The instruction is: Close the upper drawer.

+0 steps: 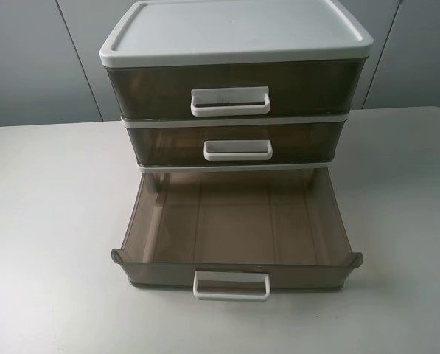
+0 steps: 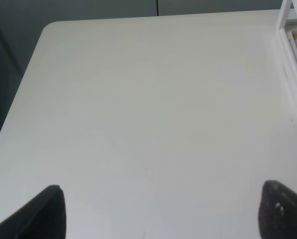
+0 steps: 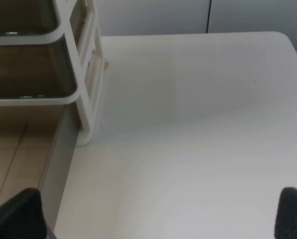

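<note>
Upper drawer (image 1: pixel 234 88): smoky-brown, translucent, wide scuffed white handle (image 1: pixel 230 102), sits flush. Both my fingers (image 2: pixel 49 211) (image 3: pixel 19 214) spread wide over desk (image 1: pixel 50 221).

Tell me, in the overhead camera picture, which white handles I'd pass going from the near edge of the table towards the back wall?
The pulled-out bottom drawer's handle → the middle drawer's small handle → the upper drawer's wide handle, and behind it the cabinet's white lid.
</note>
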